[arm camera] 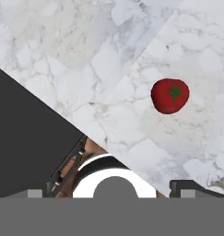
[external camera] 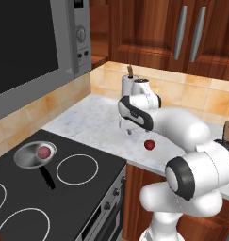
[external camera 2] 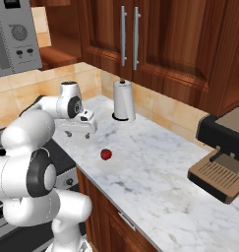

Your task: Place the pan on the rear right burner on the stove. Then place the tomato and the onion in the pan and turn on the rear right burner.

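White gripper agape above tomato

A home kitchen. Below the jaws lies a marble surface beside a black glass stove. Beyond them stand wooden cabinets, a microwave and a paper-towel roll.

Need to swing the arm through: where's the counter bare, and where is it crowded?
Bare marble runs between the stove edge and the tomato, and from the tomato to the coffee machine. Crowded: the paper towel roll at the backsplash.
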Available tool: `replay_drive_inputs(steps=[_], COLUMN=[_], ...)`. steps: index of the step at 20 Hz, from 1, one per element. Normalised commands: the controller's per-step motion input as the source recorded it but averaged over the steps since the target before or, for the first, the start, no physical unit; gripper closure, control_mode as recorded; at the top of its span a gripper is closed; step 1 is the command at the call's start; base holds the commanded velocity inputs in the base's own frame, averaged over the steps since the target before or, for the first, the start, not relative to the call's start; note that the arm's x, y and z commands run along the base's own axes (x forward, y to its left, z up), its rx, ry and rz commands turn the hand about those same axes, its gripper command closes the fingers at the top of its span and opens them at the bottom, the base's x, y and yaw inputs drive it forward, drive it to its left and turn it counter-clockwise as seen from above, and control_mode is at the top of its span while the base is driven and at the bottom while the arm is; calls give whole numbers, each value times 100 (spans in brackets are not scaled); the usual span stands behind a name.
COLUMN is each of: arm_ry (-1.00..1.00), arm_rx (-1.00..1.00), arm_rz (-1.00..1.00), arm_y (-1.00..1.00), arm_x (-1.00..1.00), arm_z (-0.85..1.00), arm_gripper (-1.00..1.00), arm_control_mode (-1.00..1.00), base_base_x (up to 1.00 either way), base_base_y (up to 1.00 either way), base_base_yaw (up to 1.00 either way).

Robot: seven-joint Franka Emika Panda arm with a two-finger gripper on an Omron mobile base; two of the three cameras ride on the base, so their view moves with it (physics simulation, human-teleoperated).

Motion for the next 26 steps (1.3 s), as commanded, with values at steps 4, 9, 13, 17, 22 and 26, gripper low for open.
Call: replay_drive_inputs(steps=[4,9,13,17,22,26], arm_ry=[0,0,0,0,0,0], arm_rx=[0,0,0,0,0,0], arm_rz=[-5,-5,-1,0,-1,0], arm_y=[-44,-33,-19,-21,-19,-16], arm_x=[0,0,7,12,6,10], arm_z=[-14,-13,-21,-22,-19,-17], arm_gripper=[-100,-100,-100,-100,-100,-100], arm_control_mode=[-100,-100,-100,-100,-100,-100], base_base_x=[0,0,0,0,0,0], base_base_y=[0,0,0,0,0,0], base_base_yaw=[0,0,0,0,0,0])
